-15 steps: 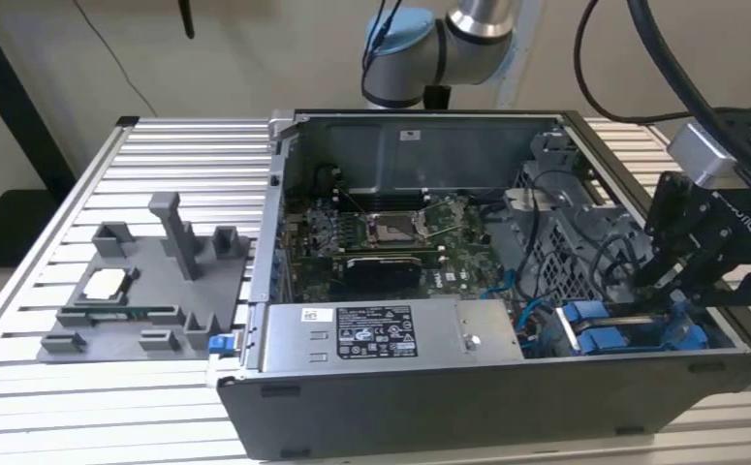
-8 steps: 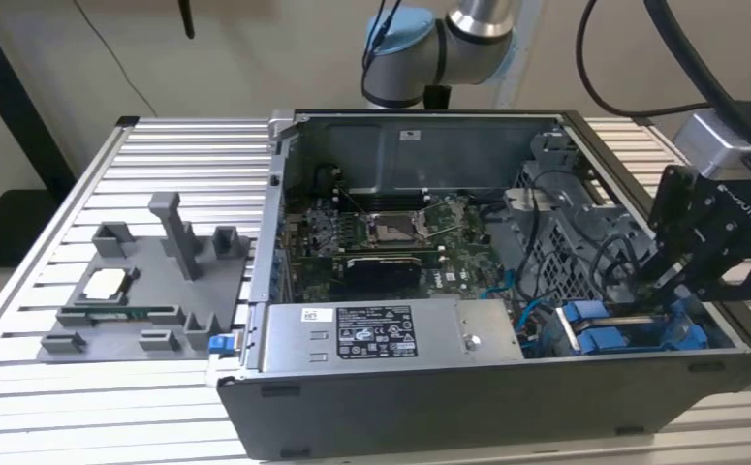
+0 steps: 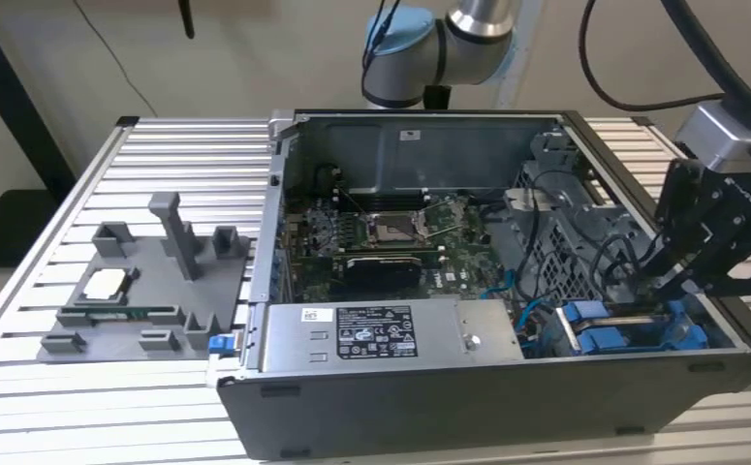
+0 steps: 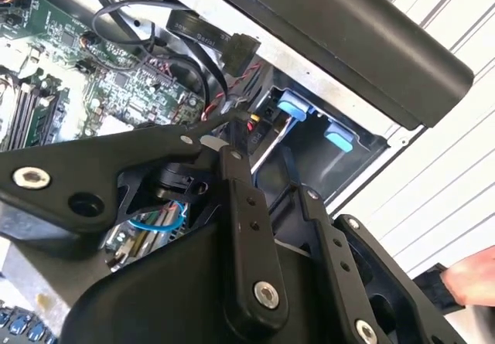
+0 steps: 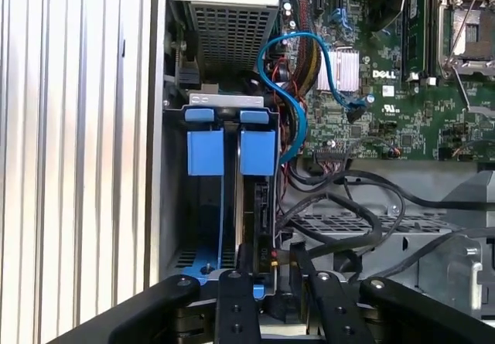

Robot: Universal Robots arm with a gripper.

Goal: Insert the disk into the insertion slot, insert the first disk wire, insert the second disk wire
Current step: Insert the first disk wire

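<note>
Over a slatted table point(image 3: 155, 155) and open computer case point(image 3: 479, 397), we are watching the gripper point(image 4: 213, 139), jaws seemingly pinching a disk wire point(image 4: 241, 120), hovering by the disk point(image 3: 614, 339) seated in the insertion slot point(image 5: 174, 205), likely needing square plug alignment.

One computer case point(image 3: 479, 407) and one grey fixture point(image 3: 104, 339) are sitting on one table point(image 3: 39, 407). Two blue clips point(image 5: 205, 152) are showing.

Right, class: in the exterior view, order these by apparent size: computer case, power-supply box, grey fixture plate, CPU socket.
Largest: computer case.
Then: grey fixture plate and power-supply box, too alike to rank.
Smallest: CPU socket.
</note>
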